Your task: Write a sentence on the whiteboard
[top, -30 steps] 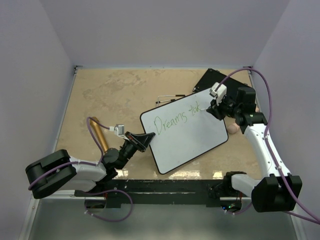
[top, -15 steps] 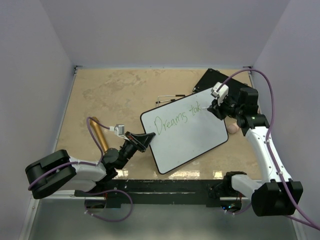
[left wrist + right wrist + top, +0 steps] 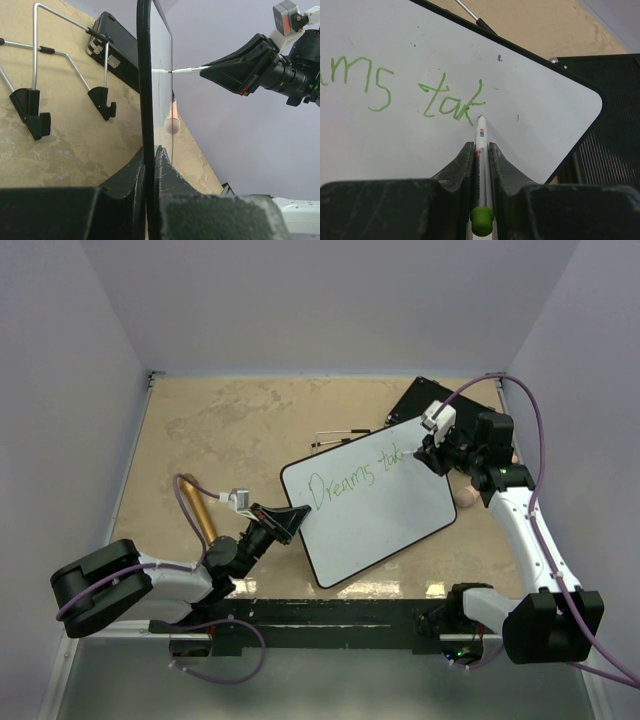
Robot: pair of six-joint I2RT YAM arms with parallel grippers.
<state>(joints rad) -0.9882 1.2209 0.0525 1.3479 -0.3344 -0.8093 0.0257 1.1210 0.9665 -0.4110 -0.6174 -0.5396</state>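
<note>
gripper on my right arm [image 3: 481, 148] is pinching a white marker [image 3: 480, 134], fingers pressed against its barrel from both sides, the green end cap [image 3: 482, 219] poking out at the bottom of the right wrist view. the marker's tip touches the whiteboard [image 3: 395, 145] just right of the green letters "tak". in the top view the whole line reads "Dreams tak", slanting up toward the right.

my left gripper [image 3: 150, 162] is clamped on the board's thin black frame. in the left wrist view the board is seen edge-on, running straight up the middle of the frame, with the marker meeting its glossy face from the right.

from above, the whiteboard [image 3: 370, 510] lies skewed in the centre of the tan table [image 3: 230, 420], my left gripper [image 3: 288, 521] at its lower left edge and my right gripper [image 3: 432, 452] over its upper right corner. a flat black board [image 3: 425, 398] shows behind that corner. a wire stand [image 3: 335, 438] sits just beyond the top edge, a golden cylinder [image 3: 200, 512] lies to the left, and a small pinkish object [image 3: 465, 497] sits just right of the board.
</note>
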